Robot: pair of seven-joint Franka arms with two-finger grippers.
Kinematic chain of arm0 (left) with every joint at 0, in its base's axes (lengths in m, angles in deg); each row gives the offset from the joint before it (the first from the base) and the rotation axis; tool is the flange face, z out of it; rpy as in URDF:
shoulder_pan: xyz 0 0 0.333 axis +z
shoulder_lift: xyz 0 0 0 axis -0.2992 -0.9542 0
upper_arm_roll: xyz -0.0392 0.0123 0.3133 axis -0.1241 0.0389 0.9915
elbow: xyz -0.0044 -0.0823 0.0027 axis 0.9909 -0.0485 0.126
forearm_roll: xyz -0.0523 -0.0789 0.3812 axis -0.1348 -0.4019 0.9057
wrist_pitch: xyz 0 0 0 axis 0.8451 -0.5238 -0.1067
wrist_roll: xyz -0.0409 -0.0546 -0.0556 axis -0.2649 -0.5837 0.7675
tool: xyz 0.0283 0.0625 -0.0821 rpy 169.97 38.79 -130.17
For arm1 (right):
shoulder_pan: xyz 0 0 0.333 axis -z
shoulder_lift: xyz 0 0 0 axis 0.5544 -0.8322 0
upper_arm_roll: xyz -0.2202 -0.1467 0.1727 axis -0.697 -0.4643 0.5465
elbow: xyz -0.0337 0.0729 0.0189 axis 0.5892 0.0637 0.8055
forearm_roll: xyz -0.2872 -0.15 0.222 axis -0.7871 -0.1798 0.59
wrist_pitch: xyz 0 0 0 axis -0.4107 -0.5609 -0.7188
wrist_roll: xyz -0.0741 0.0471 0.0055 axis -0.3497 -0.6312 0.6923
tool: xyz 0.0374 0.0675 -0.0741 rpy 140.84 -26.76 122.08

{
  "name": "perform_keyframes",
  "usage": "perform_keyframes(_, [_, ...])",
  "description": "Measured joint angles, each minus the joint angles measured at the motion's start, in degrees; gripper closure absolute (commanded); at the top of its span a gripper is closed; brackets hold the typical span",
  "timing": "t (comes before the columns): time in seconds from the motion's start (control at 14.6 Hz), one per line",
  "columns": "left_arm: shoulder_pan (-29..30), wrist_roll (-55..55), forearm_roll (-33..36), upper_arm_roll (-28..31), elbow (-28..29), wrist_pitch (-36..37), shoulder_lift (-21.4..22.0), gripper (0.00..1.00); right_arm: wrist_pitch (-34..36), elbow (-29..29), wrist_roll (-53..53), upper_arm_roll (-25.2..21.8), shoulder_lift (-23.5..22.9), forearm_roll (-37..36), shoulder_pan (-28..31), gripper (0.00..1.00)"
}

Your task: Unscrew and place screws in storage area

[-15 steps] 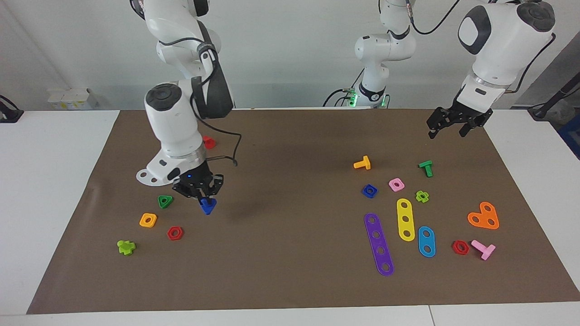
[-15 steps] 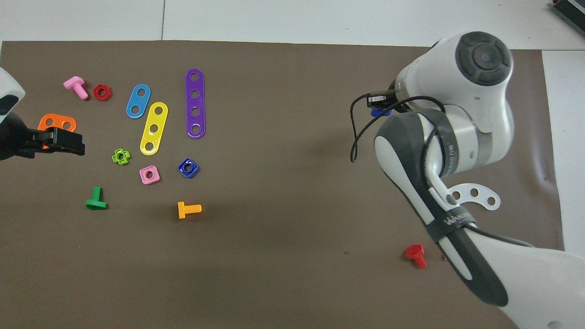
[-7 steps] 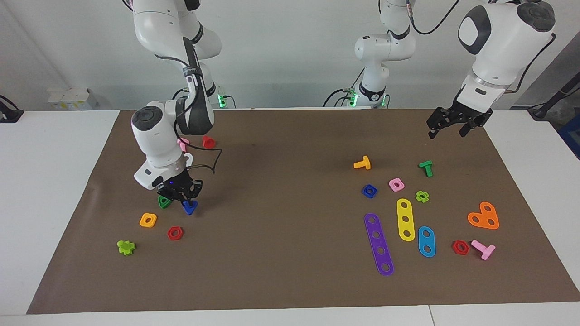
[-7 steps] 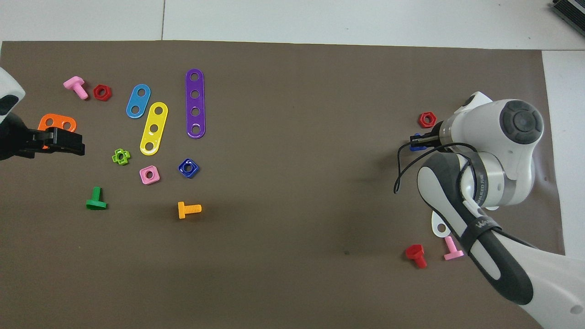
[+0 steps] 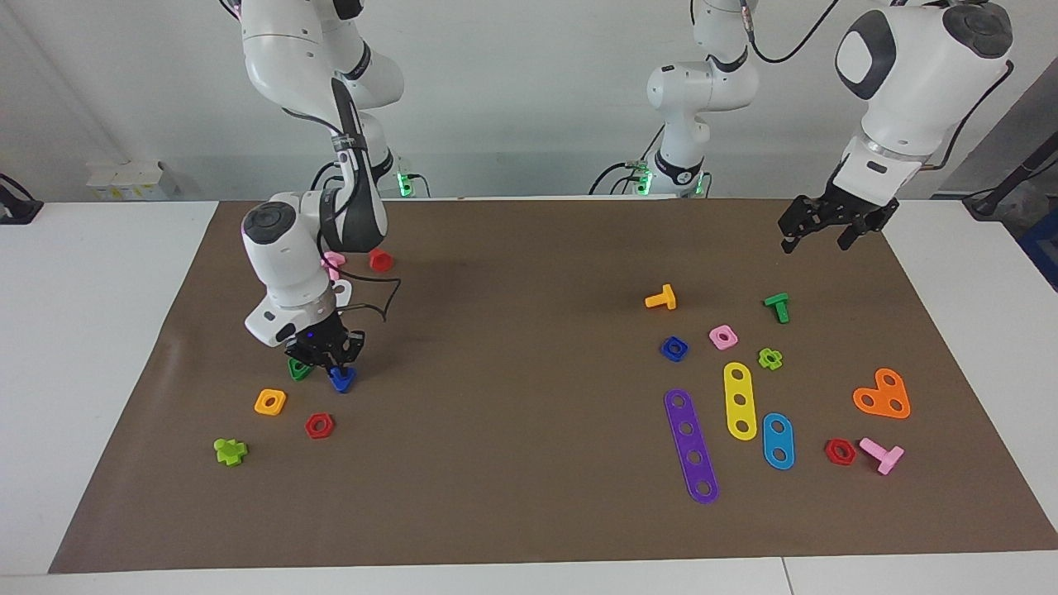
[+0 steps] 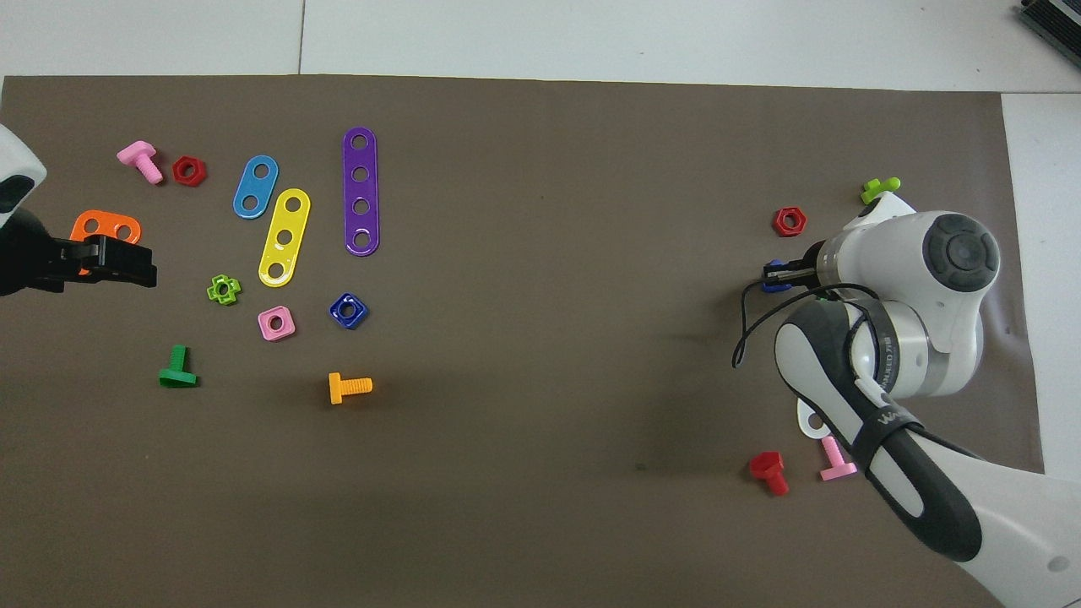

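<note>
grippers first: your right gripper (image 5: 334, 365) is down low over the brown paper mat (image 5: 529, 273) at the right arm's end of the table, right at the dark-blue bolt (image 5: 341, 379). you see the bolt's triangular head just under the gripper, at or almost at the mat, and from above only a sliver of blue shows beside the wrist. you cannot tell whether the gripper grasps the bolt or has released it.

the bolt sits within the loose group at that end: the green triangular nut (image 5: 297, 369) is just beside it, the yellow-orange square nut (image 5: 270, 402) and the red hex nut (image 5: 319, 426) lie near it and farther from the robots, and the lime cross piece (image 5: 230, 451) lies farthest out.

the matching blue nut (image 5: 674, 349) lies flat in the other group, toward the left arm's end, apart from the bolt, with the orange bolt (image 5: 661, 298) nearer to the robots and the purple strip (image 5: 691, 446) farther from them.

your left gripper (image 5: 818, 238) waits in the air over the mat at the left arm's end, released, its jaws spread and holding nothing
</note>
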State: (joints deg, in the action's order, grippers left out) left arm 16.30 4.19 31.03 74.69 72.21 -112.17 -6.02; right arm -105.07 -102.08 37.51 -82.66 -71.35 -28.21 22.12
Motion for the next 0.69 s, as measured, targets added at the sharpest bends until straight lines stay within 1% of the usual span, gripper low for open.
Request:
perform_keyframes(0.21, [0.00, 0.00, 0.00, 0.00, 0.00, 0.00, 0.00, 0.00, 0.35, 1.03, -0.94, -0.02, 0.76, 0.02, 0.03, 0.00])
perform_keyframes(0.27, [0.00, 0.00, -0.01, 0.00, 0.00, 0.00, 0.00, 0.00, 2.27, 2.60, -2.06, -0.07, 1.48, 0.02, 0.03, 0.00])
perform_keyframes(0.34, [0.00, 0.00, -0.01, 0.00, 0.00, 0.00, 0.00, 0.00, 6.42, 5.28, -3.09, -0.23, 2.39, 0.02, 0.08, 0.00])
perform_keyframes(0.55, [0.00, 0.00, -0.01, 0.00, 0.00, 0.00, 0.00, 0.00, 22.26, 16.04, -4.26, -0.72, 5.71, 0.02, 1.73, 0.00])
perform_keyframes(0.69, [0.00, 0.00, -0.01, 0.00, 0.00, 0.00, 0.00, 0.00, 30.55, 20.37, -4.26, -0.90, 8.69, -0.07, 3.28, 0.00])
